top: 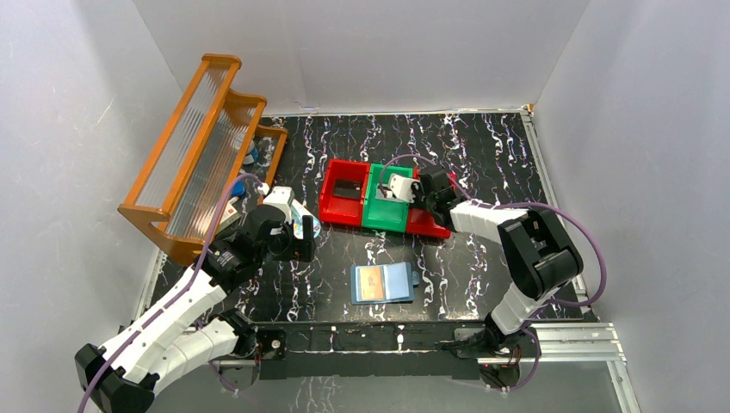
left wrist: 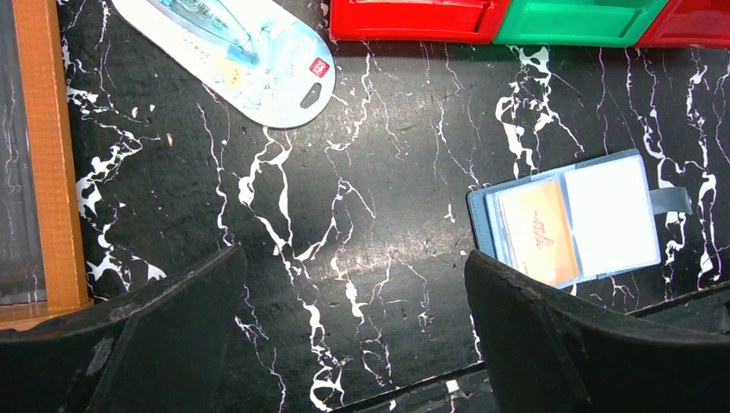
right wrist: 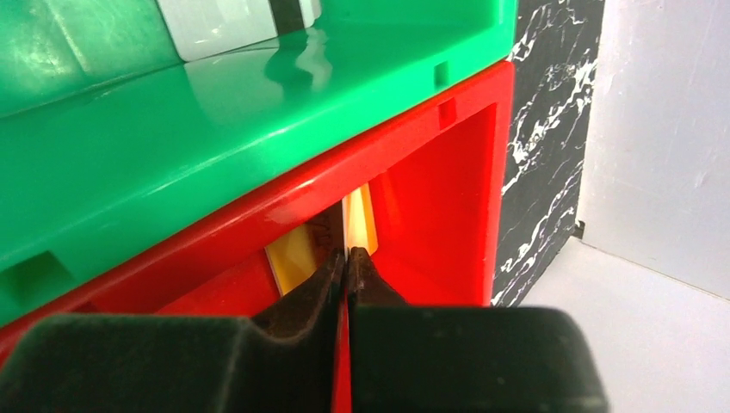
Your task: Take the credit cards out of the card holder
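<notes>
I hold 1 dark brown card (right wrist: 360, 219) edge-down in the right end effector (right wrist: 347, 256), dipping into the red bin (right wrist: 448, 198); the left end effector (left wrist: 353, 292) gapes.

**Left gripper over open table, right gripper inside a bin**

Under the left gripper (left wrist: 353, 258), the card holder (left wrist: 478, 215) lies to its right with a credit card (left wrist: 538, 232) in a pocket. The oval case (left wrist: 241, 52) lies ahead-left and the rack (left wrist: 52, 155) far left. The right gripper (right wrist: 347, 258) reaches into the end bin (right wrist: 448, 172), a second card (right wrist: 360, 219) edge-on between its fingertips. The middle bin (right wrist: 215, 129) adjoins on its left.
</notes>
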You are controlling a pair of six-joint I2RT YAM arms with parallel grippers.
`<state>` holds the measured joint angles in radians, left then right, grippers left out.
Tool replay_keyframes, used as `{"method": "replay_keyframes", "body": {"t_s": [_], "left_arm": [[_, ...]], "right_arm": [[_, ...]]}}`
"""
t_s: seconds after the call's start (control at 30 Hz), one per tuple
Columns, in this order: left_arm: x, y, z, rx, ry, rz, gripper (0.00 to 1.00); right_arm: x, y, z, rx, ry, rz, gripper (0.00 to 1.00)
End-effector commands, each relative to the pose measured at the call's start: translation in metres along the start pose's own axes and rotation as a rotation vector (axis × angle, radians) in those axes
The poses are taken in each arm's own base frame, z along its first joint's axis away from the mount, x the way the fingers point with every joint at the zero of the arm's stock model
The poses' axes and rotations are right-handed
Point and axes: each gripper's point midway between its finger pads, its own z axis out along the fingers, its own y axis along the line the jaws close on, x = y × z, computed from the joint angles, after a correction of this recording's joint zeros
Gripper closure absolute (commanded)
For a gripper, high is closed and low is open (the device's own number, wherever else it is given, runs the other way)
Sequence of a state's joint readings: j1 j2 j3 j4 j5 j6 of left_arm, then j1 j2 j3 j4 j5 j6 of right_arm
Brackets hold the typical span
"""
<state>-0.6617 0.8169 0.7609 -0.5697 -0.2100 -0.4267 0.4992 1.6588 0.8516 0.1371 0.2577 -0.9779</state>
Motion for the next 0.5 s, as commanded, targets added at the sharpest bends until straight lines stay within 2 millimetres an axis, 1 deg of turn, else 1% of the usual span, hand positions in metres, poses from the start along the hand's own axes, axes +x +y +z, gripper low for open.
{"method": "replay_keyframes", "body": {"t_s": [0.0,0.07,0.2,0.27,0.37,0.47], "left_arm": [[-0.001,0.006,-0.001,-0.024,-0.005,0.011,0.02],[-0.001,0.005,-0.001,-0.024,-0.004,0.011,0.02],[0.000,0.005,-0.001,-0.023,-0.002,0.012,0.02],[0.000,0.005,0.000,-0.025,0.000,0.012,0.02],[0.000,0.005,0.000,-0.021,0.003,0.013,0.02],[0.000,0.006,0.000,-0.026,0.001,0.011,0.02]], "right_arm": [[0.002,0.001,0.000,0.011,-0.012,0.011,0.83],[0.002,0.000,-0.001,0.013,-0.012,0.013,0.82],[0.000,-0.001,-0.006,0.006,-0.016,0.032,0.70],[-0.001,-0.005,-0.009,0.011,-0.016,0.044,0.67],[-0.005,-0.012,-0.018,0.027,-0.029,0.086,0.63],[-0.015,-0.023,-0.036,0.037,-0.073,0.149,0.59]]}}
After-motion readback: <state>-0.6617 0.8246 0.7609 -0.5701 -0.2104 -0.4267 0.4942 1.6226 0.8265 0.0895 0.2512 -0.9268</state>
